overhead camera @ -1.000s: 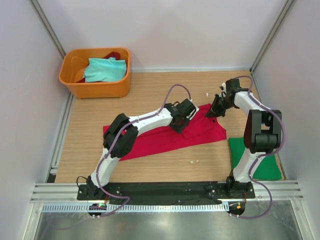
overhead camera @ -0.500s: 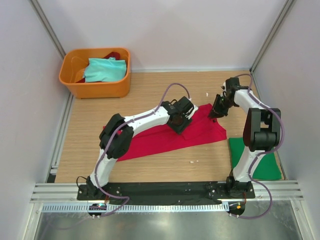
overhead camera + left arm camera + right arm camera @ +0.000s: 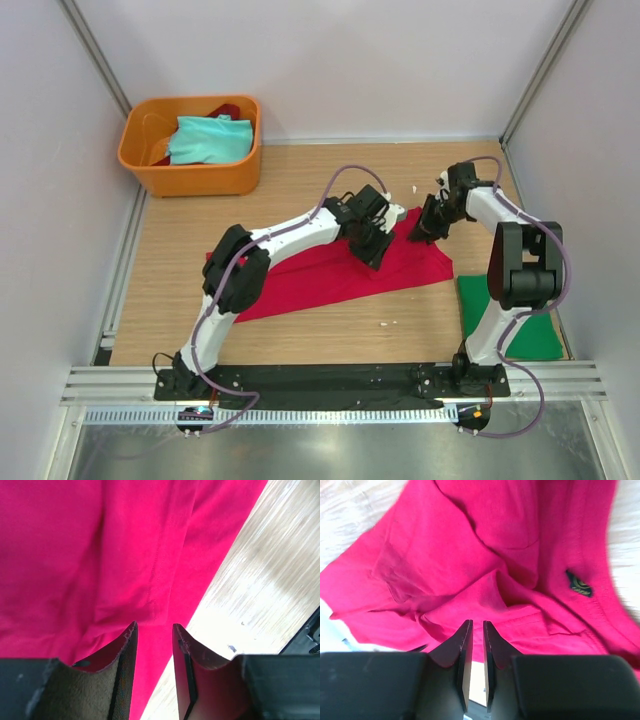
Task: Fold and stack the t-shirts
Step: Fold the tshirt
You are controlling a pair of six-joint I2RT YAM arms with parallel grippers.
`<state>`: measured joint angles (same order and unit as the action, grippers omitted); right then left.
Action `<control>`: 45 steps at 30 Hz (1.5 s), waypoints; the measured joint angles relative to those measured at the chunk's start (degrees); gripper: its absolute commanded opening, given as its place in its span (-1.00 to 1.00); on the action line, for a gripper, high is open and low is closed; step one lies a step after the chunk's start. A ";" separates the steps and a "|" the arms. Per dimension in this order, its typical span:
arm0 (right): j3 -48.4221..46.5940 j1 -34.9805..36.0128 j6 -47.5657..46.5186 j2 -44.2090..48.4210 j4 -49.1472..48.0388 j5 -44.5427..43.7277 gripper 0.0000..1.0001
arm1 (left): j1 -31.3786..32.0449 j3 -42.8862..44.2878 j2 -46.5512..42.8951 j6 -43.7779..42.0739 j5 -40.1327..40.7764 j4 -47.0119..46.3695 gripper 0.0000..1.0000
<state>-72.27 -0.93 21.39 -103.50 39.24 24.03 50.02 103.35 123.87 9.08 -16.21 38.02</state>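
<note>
The red t-shirt (image 3: 320, 282) lies spread and rumpled on the wooden table (image 3: 300, 190), directly beneath both grippers. It looks light, thin and limp, so I'd expect it to sag from wherever it is pinched and to slide easily over the smooth wood; nothing about it could break. The seams and hems are the thicker, surer places to nip. A stitched seam runs just ahead of the left gripper (image 3: 153, 626), and a doubled fold of hem sits just ahead of the right gripper (image 3: 474, 622), with a small dark label (image 3: 580, 586) off to its right. A grab in the flat middle would probably only bunch up one layer. The left gripper's jaws stand apart with nothing between them, low over cloth near the shirt's edge, bare wood to their right. The right gripper's jaws are only a sliver apart, also empty, above a wrinkled corner. Well behind the right gripper, by its arm's base, a dark green t-shirt (image 3: 535, 335) lies flat. Far to the left of the left gripper, an orange tub (image 3: 190, 180) holds a pale teal t-shirt (image 3: 208, 140)
</note>
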 measured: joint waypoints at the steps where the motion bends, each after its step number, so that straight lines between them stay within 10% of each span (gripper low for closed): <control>1: 0.76 0.07 0.44 -0.09 -0.33 0.63 -0.61 | 0.09 -0.28 0.87 0.15 -0.79 -0.28 -0.30; 22: -0.66 0.26 4.76 -6.51 -3.96 -5.49 -0.31 | -0.13 -1.57 2.71 1.09 -2.73 0.31 -0.03; 26: -2.62 0.50 6.43 -3.43 -0.57 -9.84 0.13 | -1.60 1.27 -2.16 1.05 -1.75 2.73 0.02; 28: -3.04 0.50 8.50 -0.74 0.20 -11.39 0.99 | -3.43 1.44 -6.75 1.16 -1.62 3.06 0.03; 45: -10.27 19.23 35.80 -4.72 13.38 -34.64 0.99 | -19.17 -18.62 -33.94 3.39 0.81 3.04 0.04</control>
<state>-82.54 18.31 57.19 -108.22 52.62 -10.61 30.85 84.73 89.93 12.47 -15.40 41.06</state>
